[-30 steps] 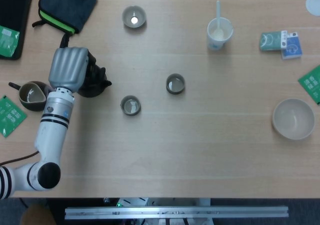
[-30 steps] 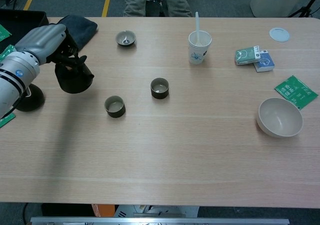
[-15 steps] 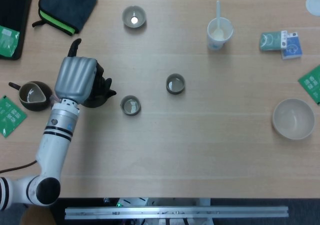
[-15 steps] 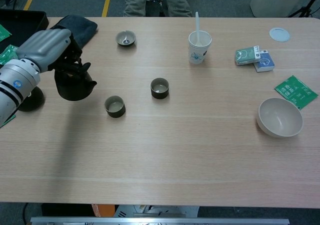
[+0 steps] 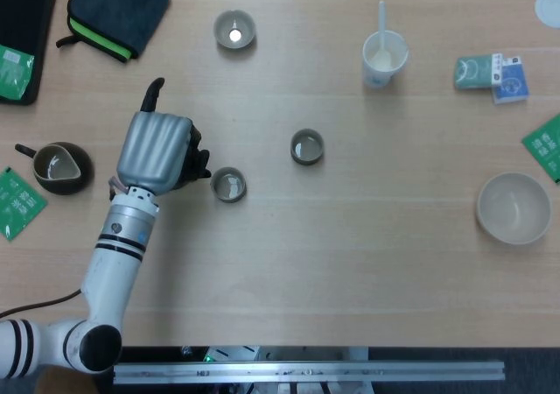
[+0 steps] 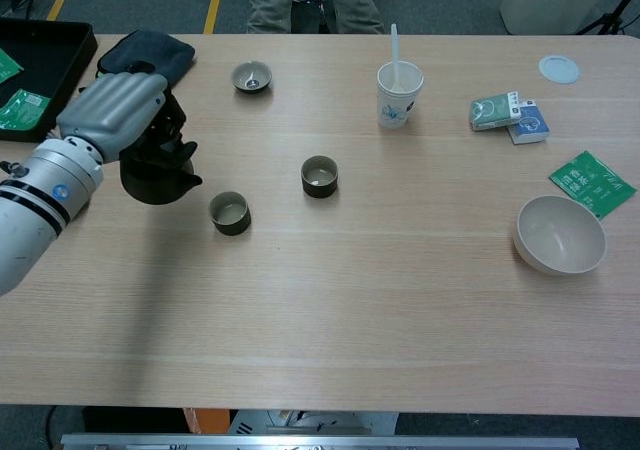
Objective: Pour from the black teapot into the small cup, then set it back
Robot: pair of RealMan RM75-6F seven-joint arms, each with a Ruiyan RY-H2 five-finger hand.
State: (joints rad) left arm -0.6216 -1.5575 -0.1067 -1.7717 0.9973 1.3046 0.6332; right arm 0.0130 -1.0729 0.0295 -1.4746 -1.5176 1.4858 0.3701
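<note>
From the head view, the left hand [image 5: 157, 151] grips the black teapot [image 5: 194, 159], which shows only as dark edges at the hand's 3 o'clock side, its spout tip just beside the small cup [image 5: 227, 185]. A second dark cup [image 5: 306, 146] sits at 2 o'clock from the small cup, on the wooden counter [image 5: 350, 263].

From the chest view, the left hand [image 6: 115, 115] wraps over the top of the black teapot [image 6: 155, 175], fingers closed around it. The pot hangs below and at 4 o'clock of the hand, spout toward the small cup [image 6: 229, 213], not touching it. The right hand is out of sight in both views.
</note>
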